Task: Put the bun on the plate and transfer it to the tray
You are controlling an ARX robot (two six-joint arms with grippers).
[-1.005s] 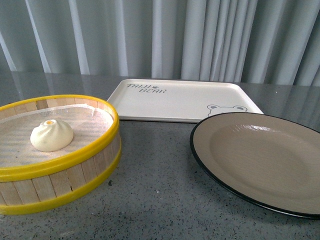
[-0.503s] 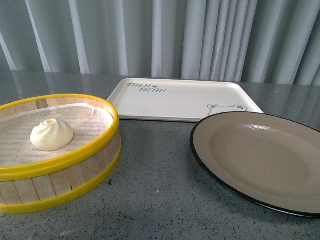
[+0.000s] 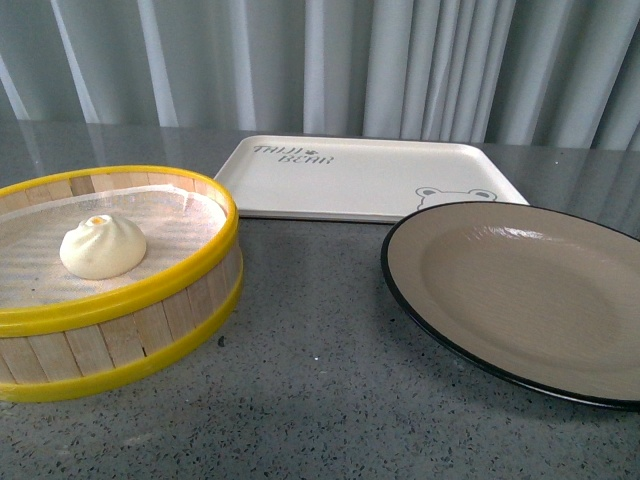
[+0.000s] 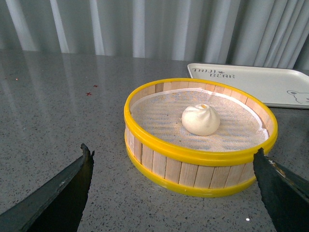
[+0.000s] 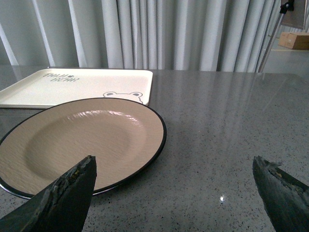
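Note:
The cream-white bun with an orange dot on top lies in a yellow-rimmed wooden steamer basket at the left; it also shows in the left wrist view. The tan plate with a black rim lies at the right, also in the right wrist view. The cream tray with a bear face lies behind both. Neither arm shows in the front view. My left gripper is open and empty, short of the basket. My right gripper is open and empty beside the plate's edge.
Everything rests on a grey speckled table. Grey curtains hang behind it. The tray also shows in the left wrist view and the right wrist view.
The front view has shifted a little: basket, plate and tray sit slightly higher in the picture than before. Nothing on the table has moved.

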